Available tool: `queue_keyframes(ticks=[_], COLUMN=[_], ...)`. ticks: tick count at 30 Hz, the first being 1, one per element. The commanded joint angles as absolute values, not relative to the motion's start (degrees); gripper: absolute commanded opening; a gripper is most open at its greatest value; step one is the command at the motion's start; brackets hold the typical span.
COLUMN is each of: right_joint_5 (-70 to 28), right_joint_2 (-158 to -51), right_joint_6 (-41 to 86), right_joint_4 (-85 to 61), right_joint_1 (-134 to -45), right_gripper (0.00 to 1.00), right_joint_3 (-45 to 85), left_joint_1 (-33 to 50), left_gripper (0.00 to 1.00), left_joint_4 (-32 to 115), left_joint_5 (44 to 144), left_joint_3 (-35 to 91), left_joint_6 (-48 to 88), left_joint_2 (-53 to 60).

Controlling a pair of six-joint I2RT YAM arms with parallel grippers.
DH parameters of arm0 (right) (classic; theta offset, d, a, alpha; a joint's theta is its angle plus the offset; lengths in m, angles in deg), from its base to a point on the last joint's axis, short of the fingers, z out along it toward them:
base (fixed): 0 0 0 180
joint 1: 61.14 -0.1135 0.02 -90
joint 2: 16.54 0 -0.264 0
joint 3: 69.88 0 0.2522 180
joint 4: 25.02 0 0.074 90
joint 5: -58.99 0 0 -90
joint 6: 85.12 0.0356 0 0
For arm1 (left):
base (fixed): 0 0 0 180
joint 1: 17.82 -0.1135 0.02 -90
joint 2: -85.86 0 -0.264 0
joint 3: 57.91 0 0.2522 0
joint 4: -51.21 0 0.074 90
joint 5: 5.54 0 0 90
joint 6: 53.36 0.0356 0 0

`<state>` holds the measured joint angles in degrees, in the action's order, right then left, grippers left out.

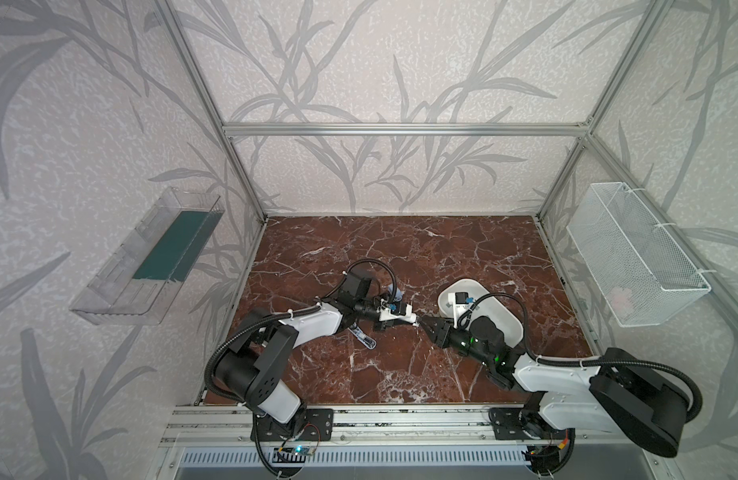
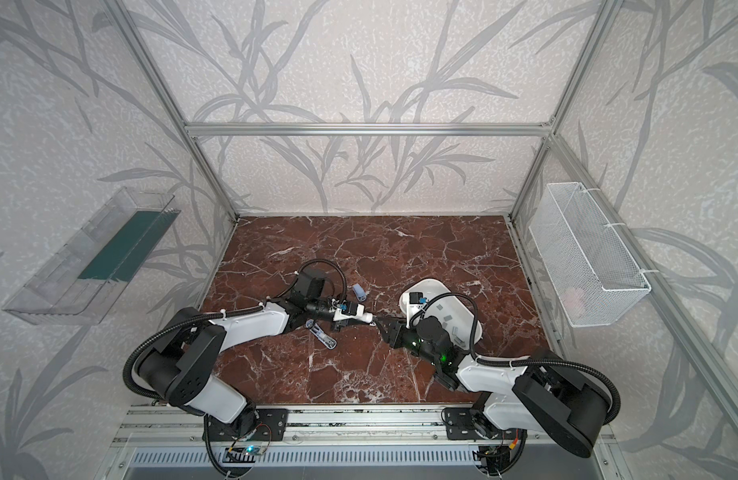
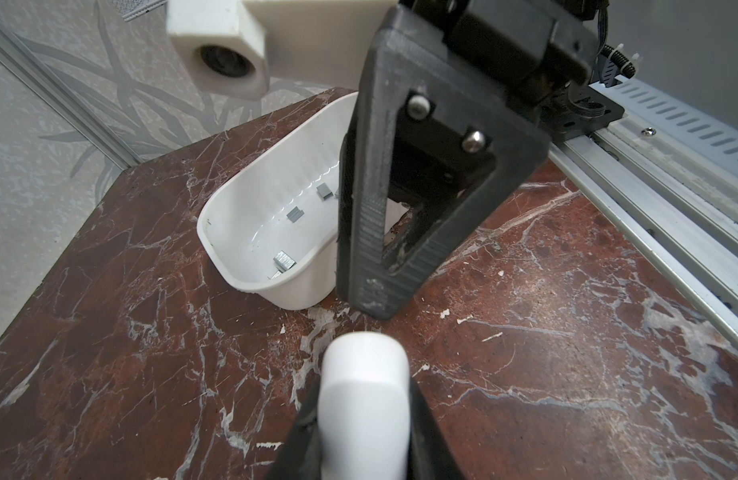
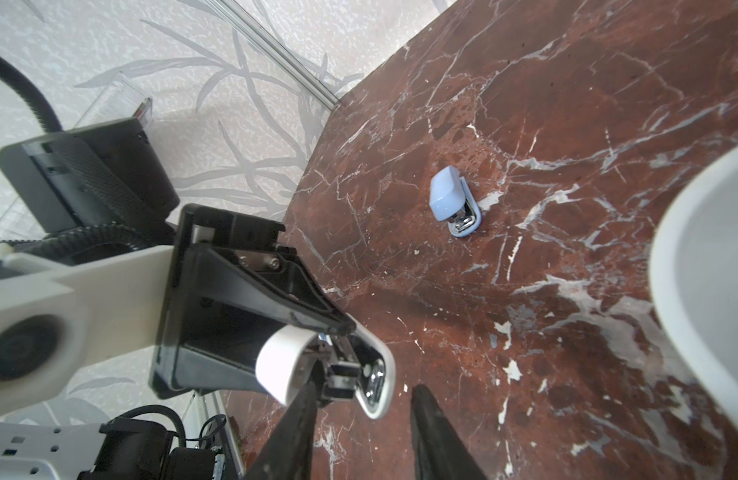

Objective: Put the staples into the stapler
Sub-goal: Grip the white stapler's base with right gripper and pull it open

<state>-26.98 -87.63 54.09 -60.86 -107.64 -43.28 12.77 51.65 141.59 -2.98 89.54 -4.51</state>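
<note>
Red marble tabletop (image 1: 400, 374). White tub (image 1: 509, 332) beside my right arm, the staples (image 3: 296, 215) loose inside. My left gripper (image 3: 363, 397) clamps the white stapler (image 4: 278, 361). My right gripper (image 4: 365, 390), jaws parted and holding nothing, sits at its front. Blue stapler (image 4: 452, 199) lies apart.

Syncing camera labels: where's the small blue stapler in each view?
Top view: blue stapler mid-table, left of the white tray, partly hidden.
Top view: blue stapler same place, clear.
Left wrist: not in it.
Right wrist: blue stapler near mid-frame.
Shared landmark: white tray, in all four.
</note>
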Motion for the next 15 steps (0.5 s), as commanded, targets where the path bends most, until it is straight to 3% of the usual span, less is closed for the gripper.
queue_keyframes(ticks=[1, 15], right_joint_5=[-26.8, -23.7], right_joint_2=[-86.4, -92.9], right_joint_6=[52.5, 53.1], right_joint_4=[-58.9, -63.4], right_joint_1=[-107.9, -107.9], right_gripper=[0.41, 0.42], right_joint_3=[-42.9, -40.1], left_joint_1=[12.7, 12.7], left_gripper=[0.00, 0.00], left_joint_4=[52.0, 50.3], left_joint_5=[144.1, 144.8], left_joint_3=[-1.4, -1.4], left_joint_6=[90.5, 92.2], left_joint_2=[-3.7, -2.9])
